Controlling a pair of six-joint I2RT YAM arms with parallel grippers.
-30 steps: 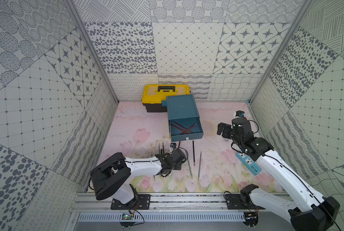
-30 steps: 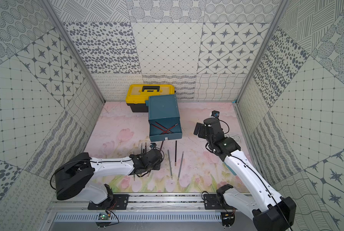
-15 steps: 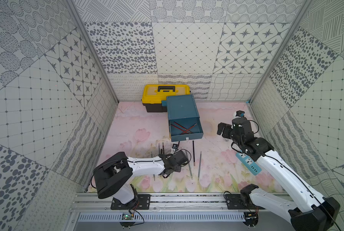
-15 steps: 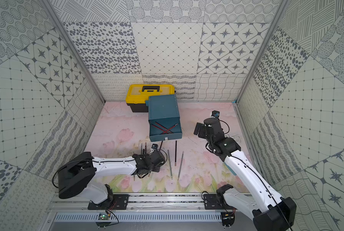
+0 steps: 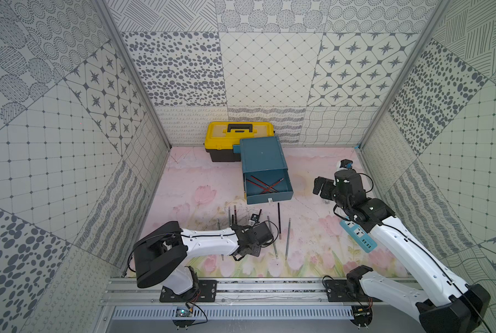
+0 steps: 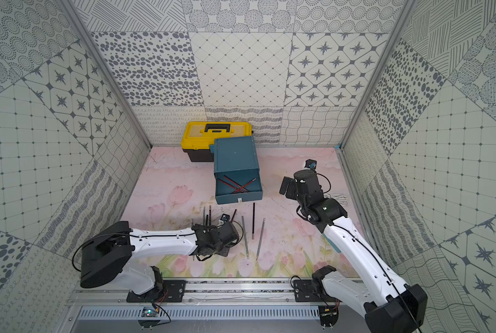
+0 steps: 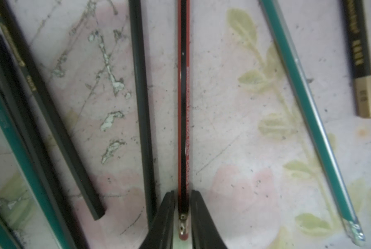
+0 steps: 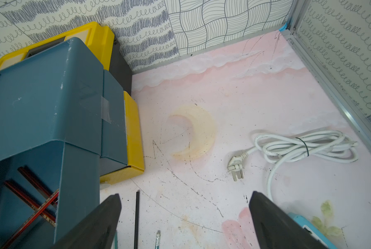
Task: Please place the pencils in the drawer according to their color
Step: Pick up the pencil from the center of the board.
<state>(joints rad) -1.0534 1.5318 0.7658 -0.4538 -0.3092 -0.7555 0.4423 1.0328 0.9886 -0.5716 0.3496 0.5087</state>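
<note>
Pencils (image 5: 278, 220) lie loose on the mat (image 5: 313, 178) before the drawer (image 5: 262, 161), some red ones (image 5: 265, 186) inside; the left gripper (image 7: 183, 194) has shifted, jaws narrowed astride a red-striped pencil (image 7: 183, 107), grip uncertain, so pickup seems imminent; right gripper (image 8: 184, 195) gapes empty

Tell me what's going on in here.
The left pincer straddles a red-striped pencil lying on the mat among other loose pencils; a firm pinch isn't clear. The right pincer hangs open and empty beside the teal drawer, whose pulled-out top tray already holds several red-striped pencils.
</note>
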